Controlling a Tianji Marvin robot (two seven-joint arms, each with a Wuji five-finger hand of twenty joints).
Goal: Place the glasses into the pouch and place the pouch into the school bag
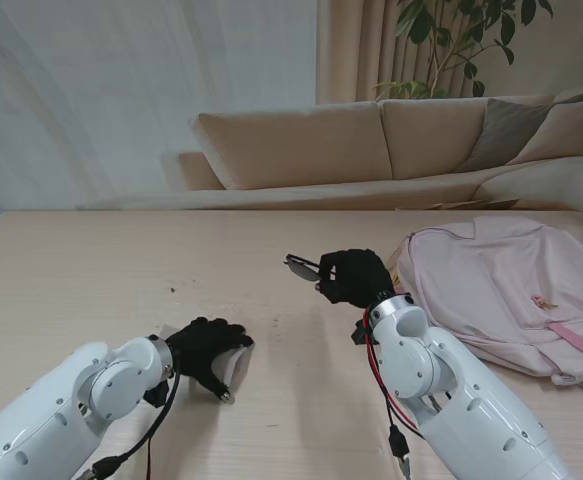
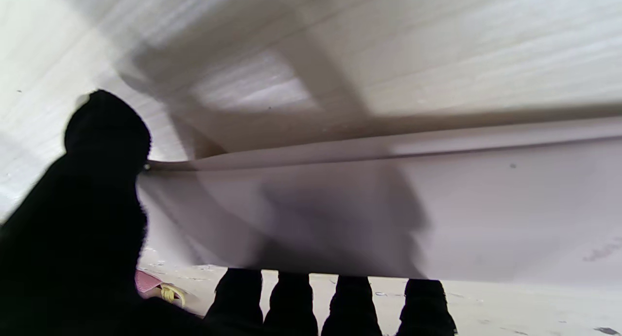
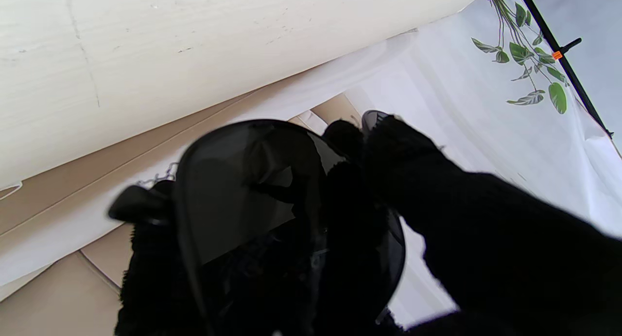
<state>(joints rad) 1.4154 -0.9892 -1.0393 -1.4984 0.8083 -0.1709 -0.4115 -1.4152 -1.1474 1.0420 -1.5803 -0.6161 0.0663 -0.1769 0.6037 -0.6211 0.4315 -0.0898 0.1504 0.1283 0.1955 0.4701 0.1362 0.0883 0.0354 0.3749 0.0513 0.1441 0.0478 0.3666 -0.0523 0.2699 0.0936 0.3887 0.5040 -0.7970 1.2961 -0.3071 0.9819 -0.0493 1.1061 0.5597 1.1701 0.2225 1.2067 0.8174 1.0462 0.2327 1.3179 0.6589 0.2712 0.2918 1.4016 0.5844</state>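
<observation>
Glasses (image 1: pixel 301 265), dark lenses, off the table, clamped in the right hand (image 1: pixel 354 277), mid-table just left of the pink school bag (image 1: pixel 516 295). Pouch (image 1: pixel 233 362), pale and flat, lies left of the table's middle; left hand (image 1: pixel 207 352) is open, with fingers under its edge. Risks: the pouch mouth looks barely open, so the frame could snag on the fabric; the grip covers one lens, so the glasses may twist or slip on release.
</observation>
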